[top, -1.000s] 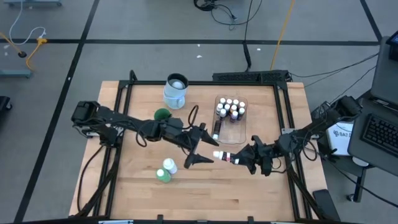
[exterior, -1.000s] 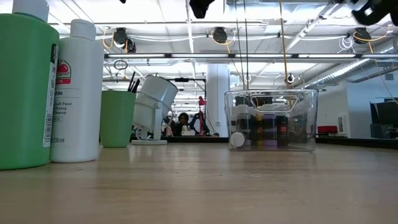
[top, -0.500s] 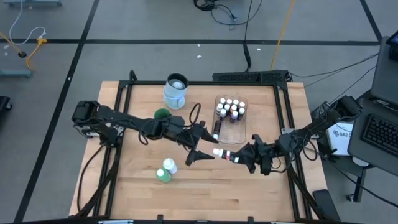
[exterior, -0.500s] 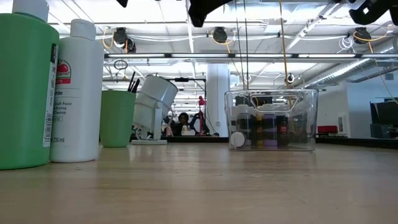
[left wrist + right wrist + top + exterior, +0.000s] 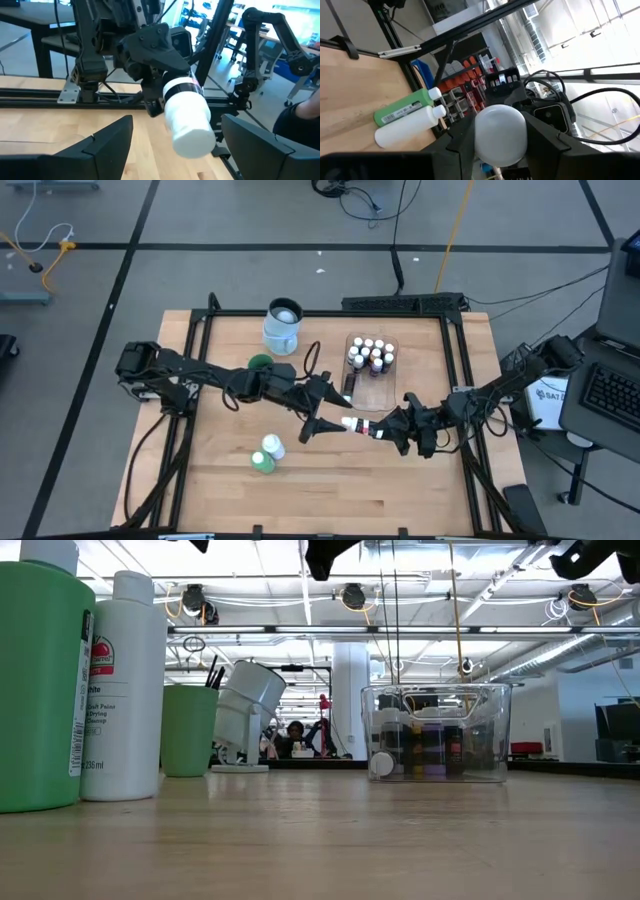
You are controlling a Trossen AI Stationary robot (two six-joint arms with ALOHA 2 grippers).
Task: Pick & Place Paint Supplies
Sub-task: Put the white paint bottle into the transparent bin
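Overhead, the right gripper [image 5: 385, 430] sits above the middle of the table [image 5: 330, 490], its jaws clamped on a small white-capped bottle [image 5: 358, 425] whose cap points toward the left gripper [image 5: 318, 412]; the left jaws stand wide apart with the cap just beside them. A clear tub [image 5: 371, 358] holding more small capped bottles [image 5: 367, 353] rests toward the far edge, a white-and-blue mug [image 5: 283, 326] stands near the far edge to the left of it, a green cup [image 5: 260, 364] is in front of the mug, and a green bottle [image 5: 263, 463] with a white bottle [image 5: 272, 445] stands nearer the front edge. From table height, both of these bottles loom close at the left, the green cup [image 5: 188, 730] and mug [image 5: 245, 710] behind them, the tub [image 5: 437, 733] farther right. Seen from the left wrist, the held bottle [image 5: 186, 114] hangs between the spread fingers [image 5: 95, 150], gripped behind by the right gripper [image 5: 150, 50]. From the right wrist, the bottle's white cap [image 5: 500, 132] fills the space between the fingers [image 5: 547, 145].
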